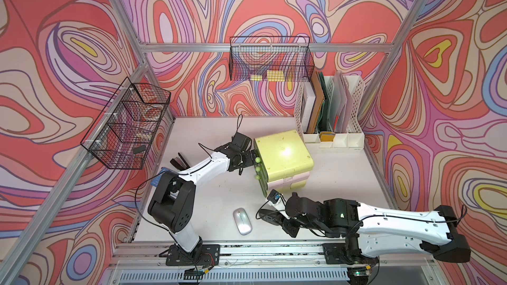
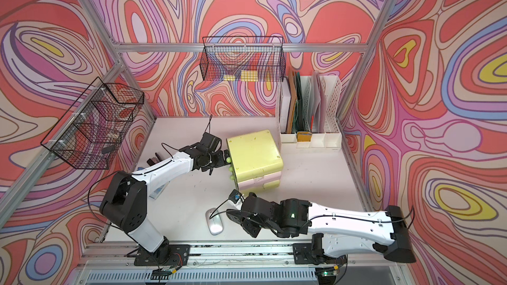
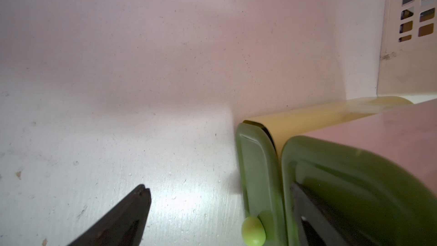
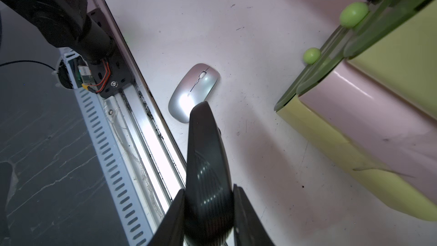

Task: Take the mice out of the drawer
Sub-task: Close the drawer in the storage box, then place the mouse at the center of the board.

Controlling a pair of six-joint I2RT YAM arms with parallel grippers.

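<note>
A silver mouse (image 1: 242, 221) (image 2: 214, 221) (image 4: 194, 91) lies on the white table near the front edge. Just right of it, my right gripper (image 1: 267, 216) (image 4: 209, 188) is shut on a black mouse (image 4: 208, 157), which it holds on edge above the table. The small yellow and pink drawer unit (image 1: 284, 157) (image 2: 255, 154) (image 4: 378, 114) has green fronts and round green knobs (image 3: 253, 230). At its top drawer front, my left gripper (image 1: 253, 158) (image 3: 219, 185) is open, one finger (image 3: 314, 209) lying against the green front. The drawers' insides are hidden.
A white file organizer (image 1: 329, 111) with folders stands at the back right. Two black wire baskets (image 1: 270, 58) (image 1: 129, 124) hang on the back and left walls. Dark objects (image 1: 179, 161) lie by the left arm. An aluminium rail (image 1: 247, 250) runs along the front.
</note>
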